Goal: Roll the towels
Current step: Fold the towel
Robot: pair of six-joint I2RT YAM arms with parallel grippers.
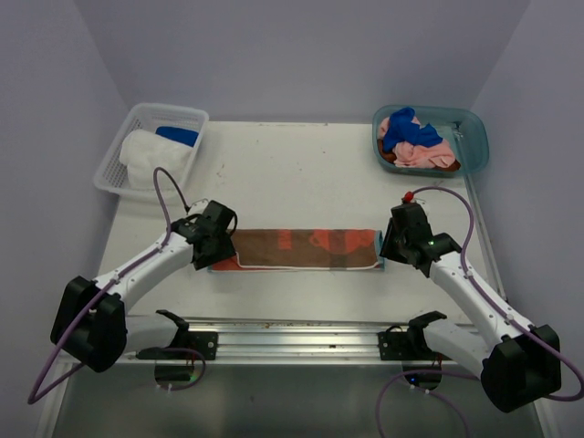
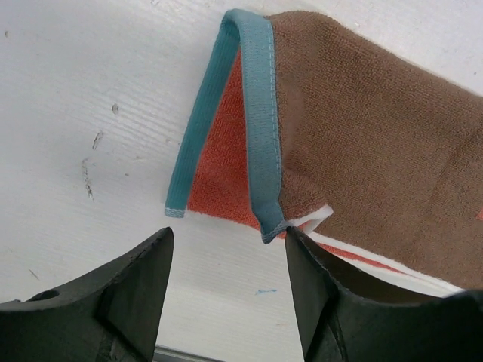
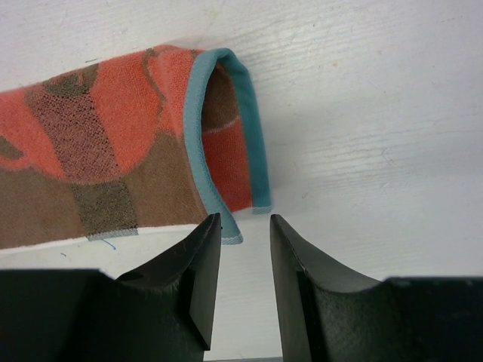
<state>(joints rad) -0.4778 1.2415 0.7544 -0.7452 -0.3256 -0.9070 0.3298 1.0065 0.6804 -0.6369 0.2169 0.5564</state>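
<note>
A brown and orange towel (image 1: pixel 306 249) with teal edging lies folded into a long flat strip across the table's middle. My left gripper (image 1: pixel 217 248) stands open at its left end. In the left wrist view the towel's (image 2: pixel 362 151) teal-edged corner lies just beyond the open left gripper (image 2: pixel 229 234), touching the right fingertip (image 2: pixel 298 245). My right gripper (image 1: pixel 394 245) stands open at the right end. In the right wrist view the towel's (image 3: pixel 113 151) teal hem lies just ahead of the right gripper (image 3: pixel 244 219), with the hem's near corner showing between its fingers.
A teal tub (image 1: pixel 474 137) at the back right holds a blue towel (image 1: pixel 401 128) and a pink towel (image 1: pixel 424 153). A white mesh basket (image 1: pixel 114 164) at the back left holds a white towel (image 1: pixel 151 155) and a blue one (image 1: pixel 177 136). A metal rail (image 1: pixel 292 333) runs along the near edge.
</note>
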